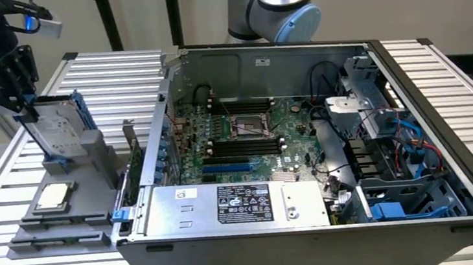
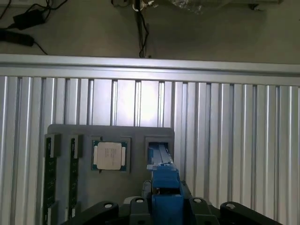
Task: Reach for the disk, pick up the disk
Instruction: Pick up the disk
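Exterior view: at nine o'clock from the black computer case (image 1: 317, 245), we see the gripper (image 1: 31, 113) clamped on the upright blue-framed silver disk (image 1: 61, 133), slotted in the grey tray (image 1: 93, 154) beside a square silver chip (image 1: 54, 196).

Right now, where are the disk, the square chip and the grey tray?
disk (image 1: 58, 130): exterior view, its silver face.
square chip (image 1: 54, 197): exterior view, its silver top.
grey tray (image 2: 112, 131): wrist view, bare surface near its rim.
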`<state>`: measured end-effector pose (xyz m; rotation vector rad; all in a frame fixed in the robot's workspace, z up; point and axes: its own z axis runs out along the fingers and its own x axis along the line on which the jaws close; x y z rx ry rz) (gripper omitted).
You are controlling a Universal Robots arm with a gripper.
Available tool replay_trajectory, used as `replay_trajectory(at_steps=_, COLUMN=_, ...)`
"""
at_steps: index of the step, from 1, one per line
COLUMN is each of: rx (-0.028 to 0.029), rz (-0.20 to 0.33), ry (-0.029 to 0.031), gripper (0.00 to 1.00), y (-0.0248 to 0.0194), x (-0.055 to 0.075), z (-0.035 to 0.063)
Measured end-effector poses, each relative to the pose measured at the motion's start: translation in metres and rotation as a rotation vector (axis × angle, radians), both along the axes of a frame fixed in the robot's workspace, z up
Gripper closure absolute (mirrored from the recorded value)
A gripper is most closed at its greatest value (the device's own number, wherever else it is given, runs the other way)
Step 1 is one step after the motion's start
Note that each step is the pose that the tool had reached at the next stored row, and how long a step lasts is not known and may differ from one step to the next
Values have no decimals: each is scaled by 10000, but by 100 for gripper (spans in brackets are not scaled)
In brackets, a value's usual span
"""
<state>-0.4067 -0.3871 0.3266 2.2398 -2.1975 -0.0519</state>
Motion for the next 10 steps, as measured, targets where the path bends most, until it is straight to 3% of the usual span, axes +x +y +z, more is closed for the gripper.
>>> replay_trajectory(at_steps=10, rx=4, rz=63, ry=2, gripper=67, y=-4, x=106, z=457)
